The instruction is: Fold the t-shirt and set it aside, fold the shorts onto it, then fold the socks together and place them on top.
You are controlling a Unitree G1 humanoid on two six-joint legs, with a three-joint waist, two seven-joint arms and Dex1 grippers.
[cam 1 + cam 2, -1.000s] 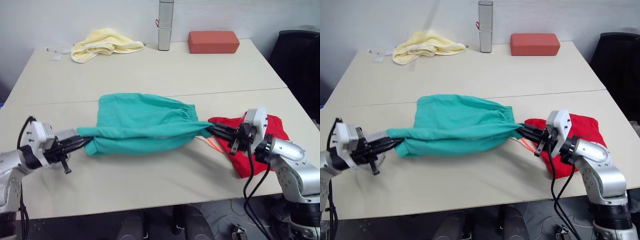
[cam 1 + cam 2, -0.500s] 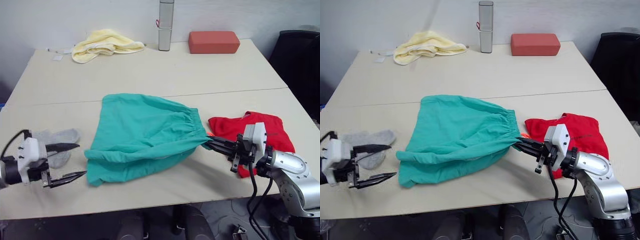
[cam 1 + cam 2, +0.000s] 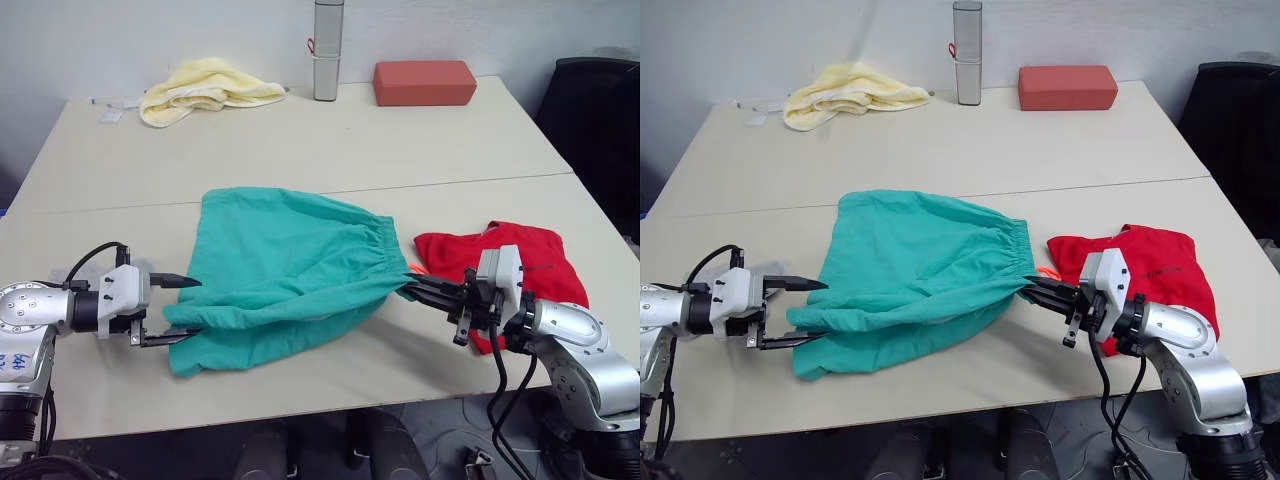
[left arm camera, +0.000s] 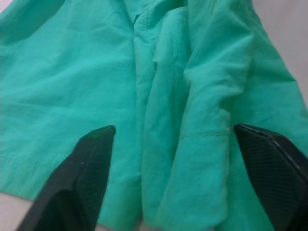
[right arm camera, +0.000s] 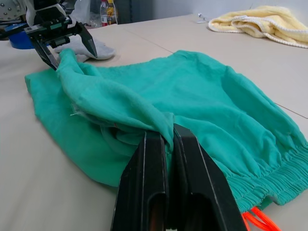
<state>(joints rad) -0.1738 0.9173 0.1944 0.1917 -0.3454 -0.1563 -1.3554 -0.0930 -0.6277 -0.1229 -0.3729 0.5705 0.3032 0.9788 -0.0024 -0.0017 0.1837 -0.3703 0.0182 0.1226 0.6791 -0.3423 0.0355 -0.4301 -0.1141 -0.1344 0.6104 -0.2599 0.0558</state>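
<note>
I see the teal-green soft fabric shorts with the gathered elastic waistband lying across the middle of the near half of the pale wooden table, waistband toward my right, with the near edge bunched into a long fold. My right gripper is clamped on that fold at the waistband end, its two black fingers pressed together with teal cloth between them, and a bit of orange drawstring pokes out just beside it. My left gripper sits at the opposite, leg-hem end of the shorts with its fingers spread wide, one on each side of the rumpled hem and not pinching anything that I can make out. Just beyond the right gripper lies the bright red cotton t-shirt, folded into a compact shape near the table's right edge. In the right wrist view I catch a light grey sock flat on the table behind the left gripper. At the far edge sit a crumpled pale yellow towel, an upright grey cylindrical container and a brick-red rectangular block, all well apart from the shorts.
</note>
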